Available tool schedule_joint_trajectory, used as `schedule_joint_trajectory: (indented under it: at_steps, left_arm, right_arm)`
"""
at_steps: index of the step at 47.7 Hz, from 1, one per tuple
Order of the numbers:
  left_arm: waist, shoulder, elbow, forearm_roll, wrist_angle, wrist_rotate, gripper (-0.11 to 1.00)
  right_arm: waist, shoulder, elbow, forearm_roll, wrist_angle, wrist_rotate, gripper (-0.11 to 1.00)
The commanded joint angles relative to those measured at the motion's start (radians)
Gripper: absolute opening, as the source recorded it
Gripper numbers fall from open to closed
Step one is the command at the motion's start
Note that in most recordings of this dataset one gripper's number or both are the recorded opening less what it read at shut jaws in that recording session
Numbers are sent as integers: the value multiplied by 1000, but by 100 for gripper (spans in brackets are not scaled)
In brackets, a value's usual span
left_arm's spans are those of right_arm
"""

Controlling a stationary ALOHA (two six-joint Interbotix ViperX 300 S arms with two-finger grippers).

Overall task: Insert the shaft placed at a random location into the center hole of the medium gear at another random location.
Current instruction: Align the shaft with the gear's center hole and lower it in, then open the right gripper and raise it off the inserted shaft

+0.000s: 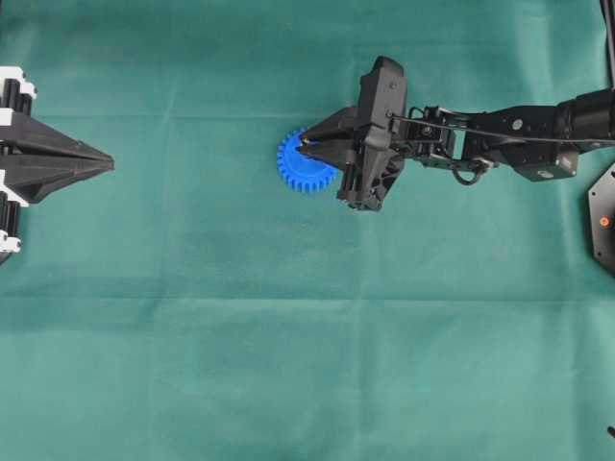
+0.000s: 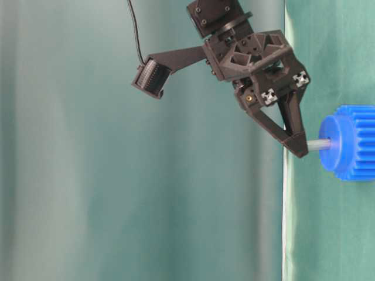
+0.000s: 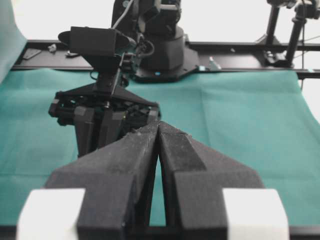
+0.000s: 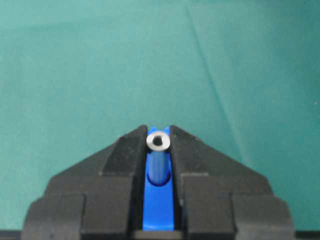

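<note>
Cloth (image 1: 240,365), green and creased, covers the whole table in my overhead view. At its far left I see the left gripper (image 1: 108,164) parked, well apart from everything else; my left wrist view shows its two black fingers (image 3: 135,150) pressed together at the tips with nothing between them.

Moving right to mid-table, the gear (image 1: 300,165) lies flat on the cloth, blue, its teeth showing on the left side while its right part is hidden under the right gripper (image 1: 306,146). That gripper hangs directly over the gear, its arm stretching off to the right edge.

From my table-level view, which is turned sideways, the shaft (image 2: 319,144) is pinched at one end by the right fingertips and runs straight to the gear's raised hub (image 2: 331,143), where its other end meets the middle of the hub face. My right wrist view looks down the shaft's length: its silvery end sits clamped between the two fingers, with blue gear directly behind it. I cannot tell how deep the shaft sits in the hole.
</note>
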Motion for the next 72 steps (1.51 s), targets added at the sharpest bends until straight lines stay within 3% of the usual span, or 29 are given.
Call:
schedule_joint_trajectory:
  at_steps: [1,67,69,72]
  left_arm:
    - [2,6,-20,2,-9,-2,0]
    - [2,8,-20,2,-6,-3,0]
    - [3,8,-20,2,-6,-3,0]
    - [2,8,-20,3,-5,-3,0]
  right_arm:
    - [3,-9,-9,3,-18,14,14]
    - [8,21,-14,3,-28,15,15]
    - [6,18,-12,3,-26,15,20]
    - [8,11,-9,3,-25,15,37]
